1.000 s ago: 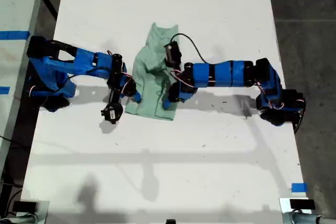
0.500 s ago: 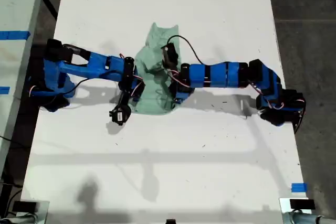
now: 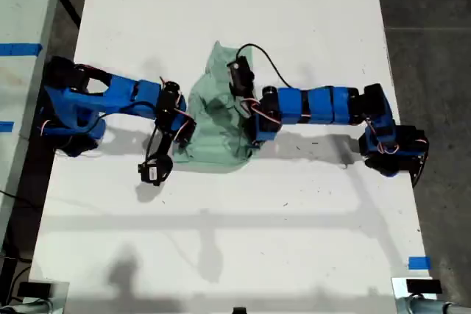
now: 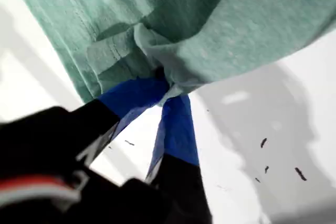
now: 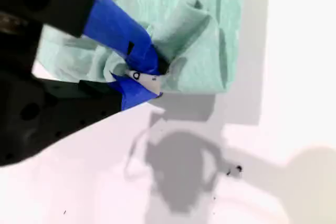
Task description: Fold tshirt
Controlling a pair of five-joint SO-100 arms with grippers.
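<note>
Mint-green and wrinkly, the tshirt [image 3: 215, 119] lies bunched in the middle of the white table [image 3: 235, 240], between two blue arms. Since half a second ago, the arm on the exterior view's left has pulled back toward that side, and the cloth's lower part has spread wider.

My first gripper [image 4: 164, 88] is clamped on a bunched fold of the tshirt [image 4: 210, 30], with its blue fingers [image 4: 178, 129] pinched together. My second gripper [image 5: 149, 74] also pinches a lump of the tshirt [image 5: 205, 35], jaws closed on it. I cannot tell which arm is which from the wrist views.

The table has lots of bare white room above and below the cloth in the exterior view. Blue tape [image 3: 418, 262] sits near the table's edge at the exterior view's lower right.
</note>
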